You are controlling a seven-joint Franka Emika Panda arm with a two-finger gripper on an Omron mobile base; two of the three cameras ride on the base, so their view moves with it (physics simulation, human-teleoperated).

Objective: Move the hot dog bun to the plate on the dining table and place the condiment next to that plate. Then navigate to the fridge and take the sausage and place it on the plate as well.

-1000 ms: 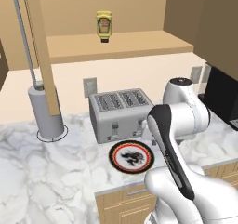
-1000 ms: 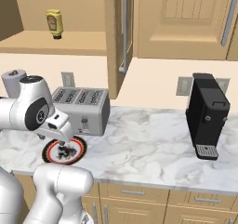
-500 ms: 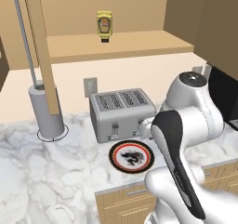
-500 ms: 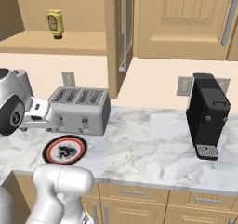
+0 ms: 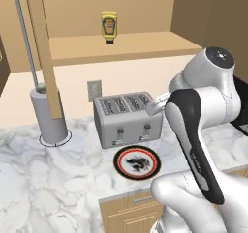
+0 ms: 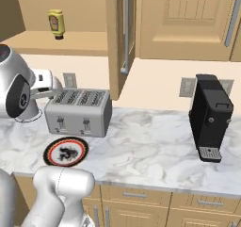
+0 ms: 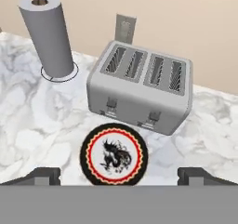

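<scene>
Your pincer (image 7: 119, 177) hangs wide open and empty above the patterned plate (image 7: 114, 154) near the surface's front edge, because the condiment (image 5: 109, 27) waits on the shelf (image 5: 145, 42).

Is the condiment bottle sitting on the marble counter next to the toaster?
No, the condiment bottle stands cap-down on the wooden shelf above, well over the toaster on the marble counter.
</scene>
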